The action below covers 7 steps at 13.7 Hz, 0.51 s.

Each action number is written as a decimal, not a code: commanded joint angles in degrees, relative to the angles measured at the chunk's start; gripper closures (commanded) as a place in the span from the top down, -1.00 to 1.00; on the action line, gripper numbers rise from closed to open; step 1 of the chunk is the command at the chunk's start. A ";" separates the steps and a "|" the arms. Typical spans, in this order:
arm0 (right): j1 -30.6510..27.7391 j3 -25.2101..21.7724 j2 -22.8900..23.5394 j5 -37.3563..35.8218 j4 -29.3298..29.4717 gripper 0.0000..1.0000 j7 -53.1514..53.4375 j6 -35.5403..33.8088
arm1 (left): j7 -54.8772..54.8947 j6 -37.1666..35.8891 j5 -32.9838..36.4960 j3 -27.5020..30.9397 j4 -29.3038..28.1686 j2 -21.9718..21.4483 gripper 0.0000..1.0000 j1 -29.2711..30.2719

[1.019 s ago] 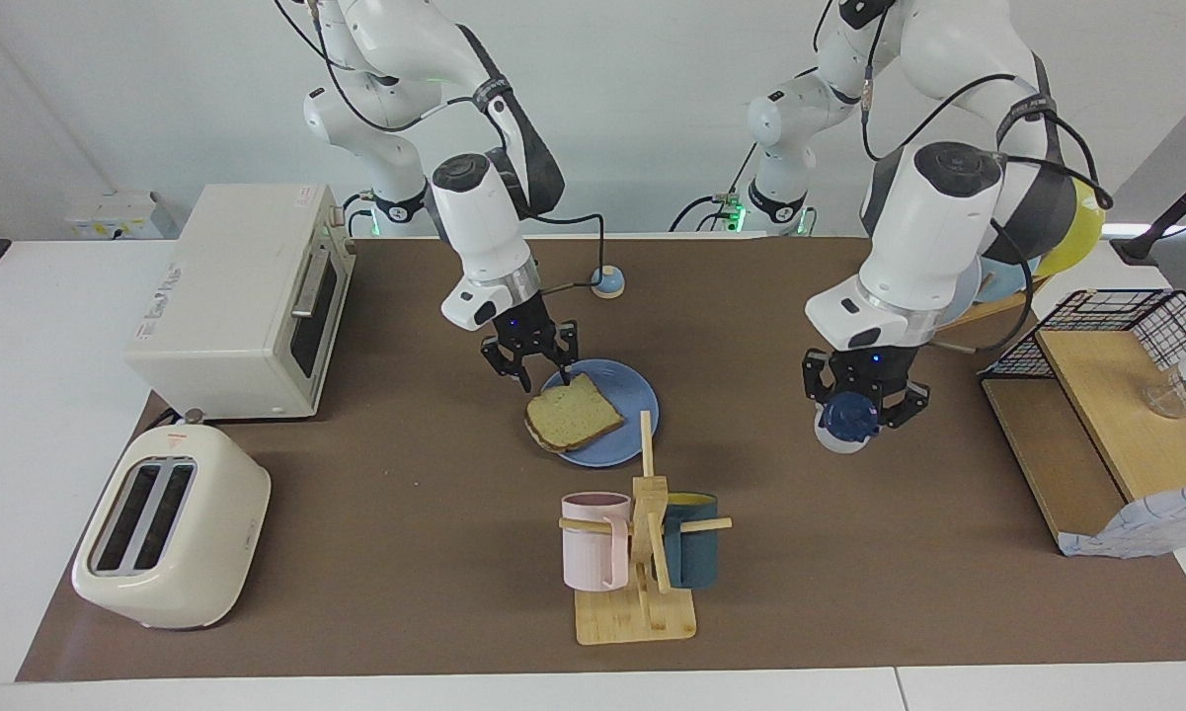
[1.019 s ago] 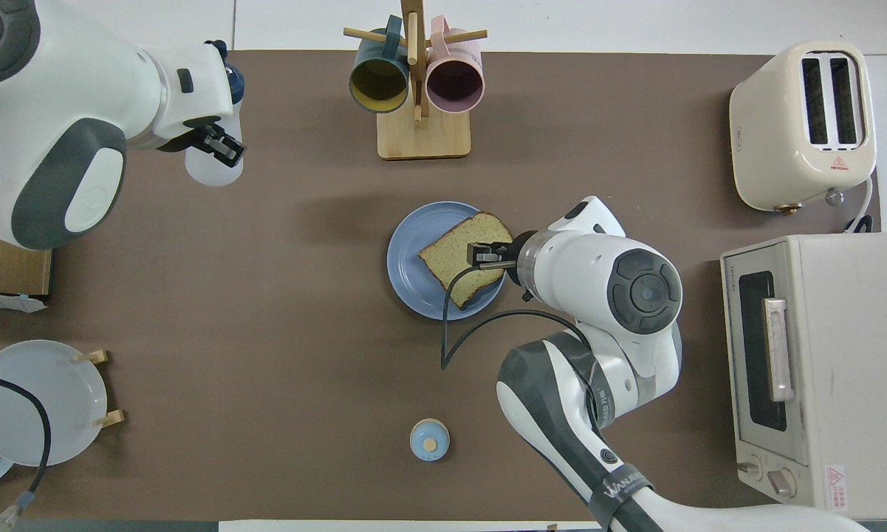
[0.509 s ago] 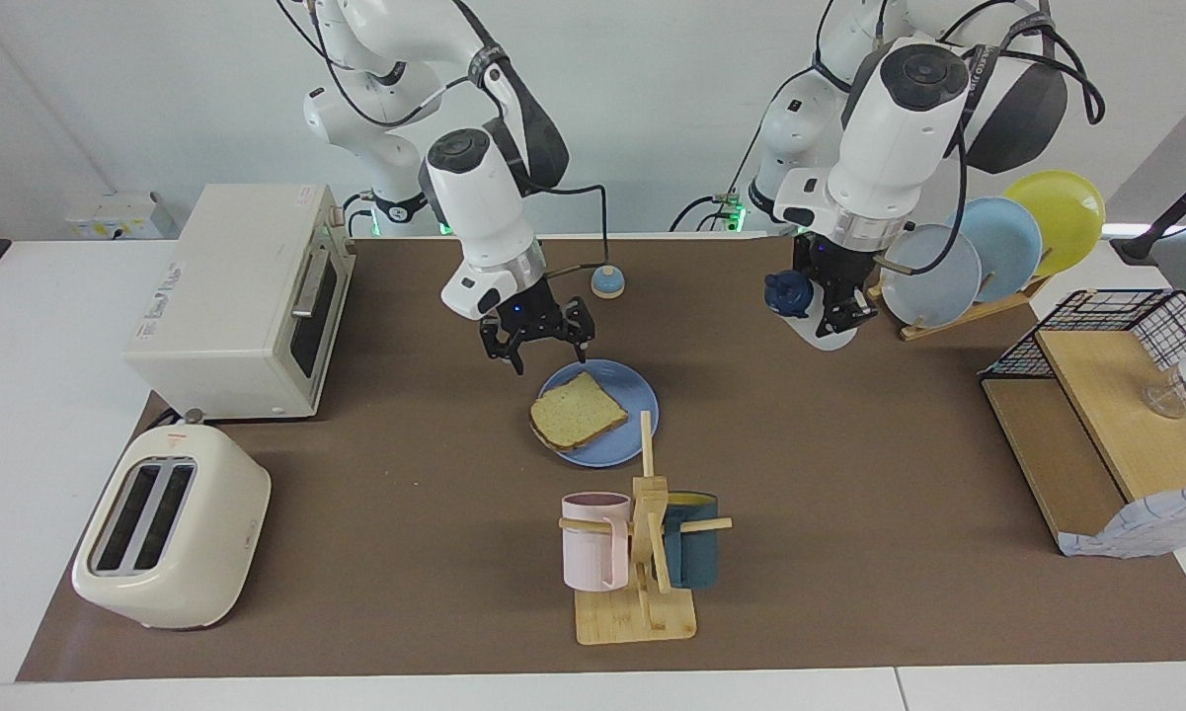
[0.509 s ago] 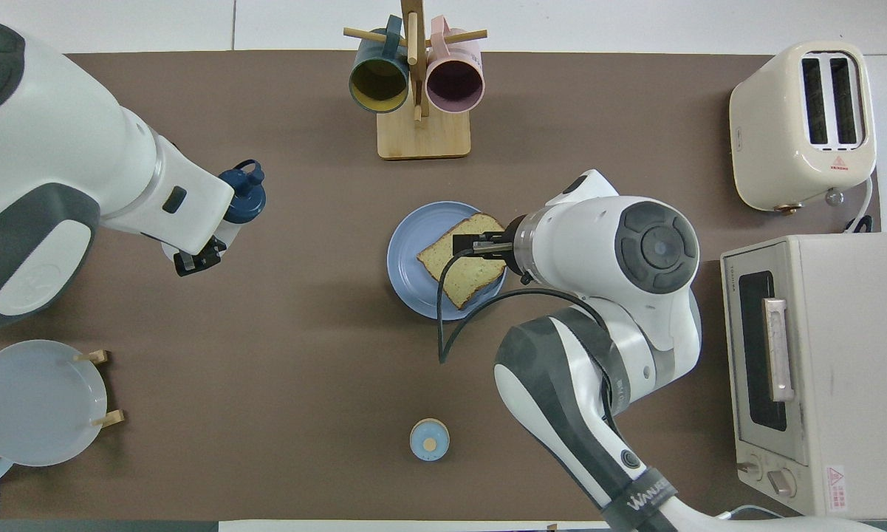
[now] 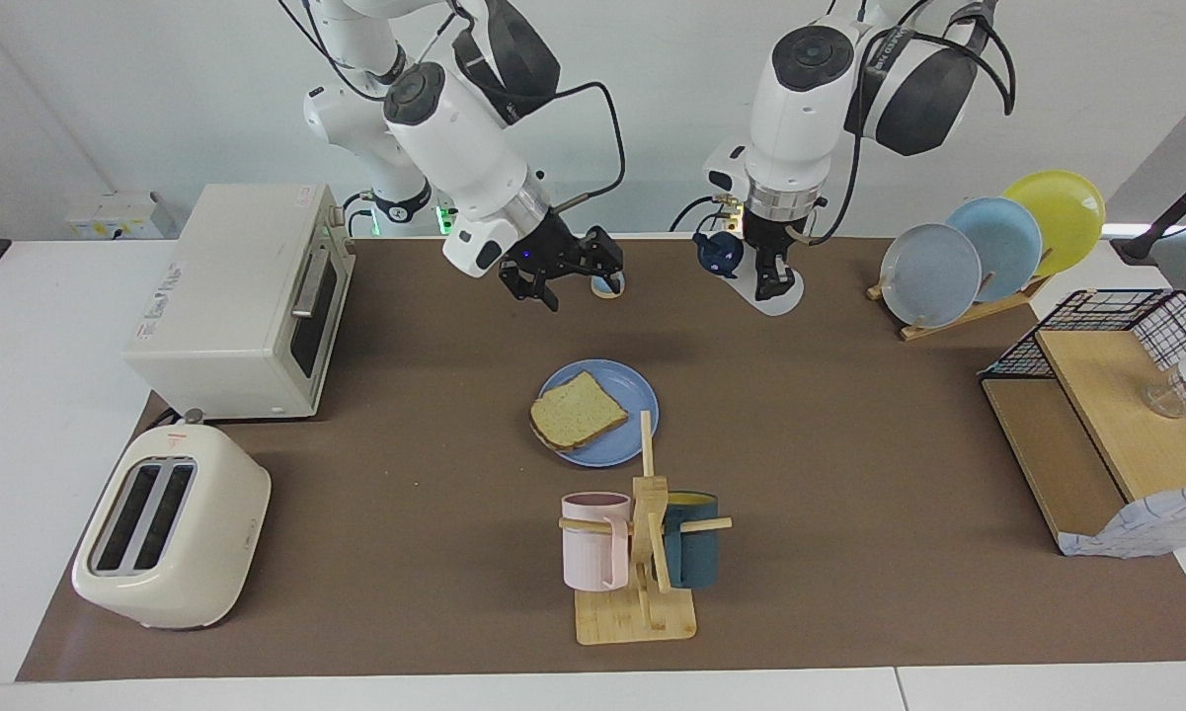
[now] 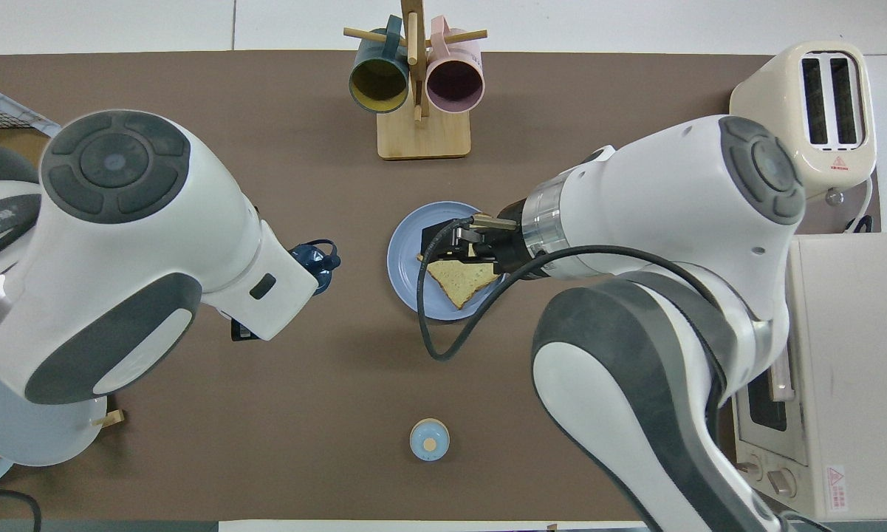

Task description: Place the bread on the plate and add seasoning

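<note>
Both arms have risen since the earlier frame. Our left end effector (image 5: 772, 281) pinches the seasoning (image 5: 751, 272) aloft; its light, smooth body suits a mid-body grip. The right end effector (image 5: 563, 272) hangs spread, empty. The bread (image 5: 575, 412) lies on the plate (image 5: 632, 390).

The bread (image 5: 575, 412) lies on the plate (image 5: 632, 393) with the right gripper hanging over it, so a way down to it is open to that arm. A mug rack (image 5: 642, 538) stands just beside the plate, farther from the robots, and blocks a low approach there. The oven (image 5: 237, 296) and toaster (image 5: 168, 523) crowd the right arm's end of the surface (image 5: 849, 553), the plate rack (image 5: 988, 252) and wire shelf (image 5: 1111, 415) the other.
</note>
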 commanded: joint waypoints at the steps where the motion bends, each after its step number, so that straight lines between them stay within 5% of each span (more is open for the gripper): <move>1: -0.73 0.41 -1.25 3.27 6.20 1.00 6.78 -6.39 | -0.10 1.79 -0.92 -0.83 -0.93 -0.80 -1.00 1.79; 5: 1.63 0.76 -2.31 3.55 6.31 0.31 10.66 -3.17 | -1.76 5.13 -4.88 -0.57 -0.84 -0.54 -1.00 2.59; 7: 2.61 0.76 -2.05 3.55 5.87 0.26 13.74 1.31 | -2.82 6.54 -6.19 -0.40 -0.84 -0.54 -1.00 2.67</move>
